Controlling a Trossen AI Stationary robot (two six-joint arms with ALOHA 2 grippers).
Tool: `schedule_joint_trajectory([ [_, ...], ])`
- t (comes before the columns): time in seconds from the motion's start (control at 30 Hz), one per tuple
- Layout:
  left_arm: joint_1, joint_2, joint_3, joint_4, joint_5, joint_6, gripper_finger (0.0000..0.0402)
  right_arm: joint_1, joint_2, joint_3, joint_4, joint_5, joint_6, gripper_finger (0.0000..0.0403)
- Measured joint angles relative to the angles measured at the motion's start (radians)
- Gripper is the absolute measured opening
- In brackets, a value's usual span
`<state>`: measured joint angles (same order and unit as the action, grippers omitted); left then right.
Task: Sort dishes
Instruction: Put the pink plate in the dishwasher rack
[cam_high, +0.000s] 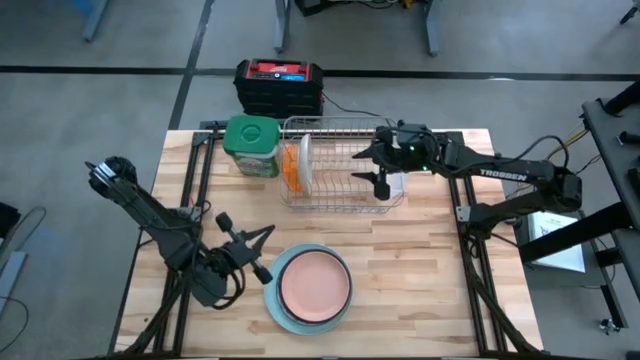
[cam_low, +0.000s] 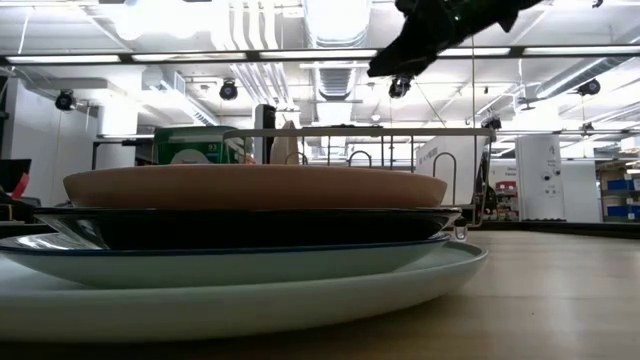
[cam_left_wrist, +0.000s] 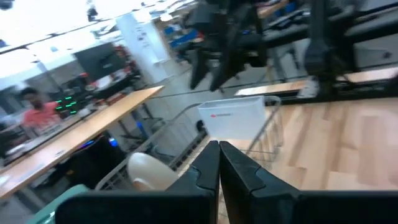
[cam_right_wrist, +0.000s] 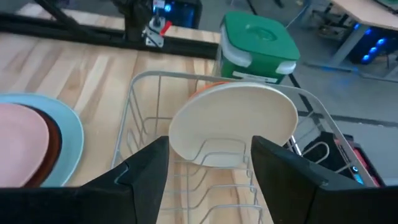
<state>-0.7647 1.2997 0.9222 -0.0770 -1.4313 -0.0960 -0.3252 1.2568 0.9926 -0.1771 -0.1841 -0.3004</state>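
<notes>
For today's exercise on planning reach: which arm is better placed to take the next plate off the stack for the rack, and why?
Probably the left. The left gripper, jaws shut, sits beside the stack with the pink plate on top. The right gripper, jaws open, is over the rack.

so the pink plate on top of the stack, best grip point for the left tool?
Probably the rim. The pink plate lies flat on the stack over the light blue plate, so only its raised edge is offered. Come in low from the left tool side, one finger over the lip, one under.
</notes>
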Motion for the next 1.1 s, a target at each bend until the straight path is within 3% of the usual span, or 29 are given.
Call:
schedule_joint_trajectory([
  [0.23,0.003,0.06,0.0,0.041,-0.076,-0.015,0.0,0.004,-0.061,-0.098,0.051,-0.001,0.056,0.0217],
  [0.63,0.003,0.118,0.0,0.051,-0.078,-0.222,0.0,0.068,-0.067,-0.212,0.159,-0.007,0.144,0.0213],
  [1.1,0.003,0.245,0.0,0.127,0.022,-0.261,0.0,0.188,-0.066,-0.212,0.209,-0.008,0.171,0.0213],
])
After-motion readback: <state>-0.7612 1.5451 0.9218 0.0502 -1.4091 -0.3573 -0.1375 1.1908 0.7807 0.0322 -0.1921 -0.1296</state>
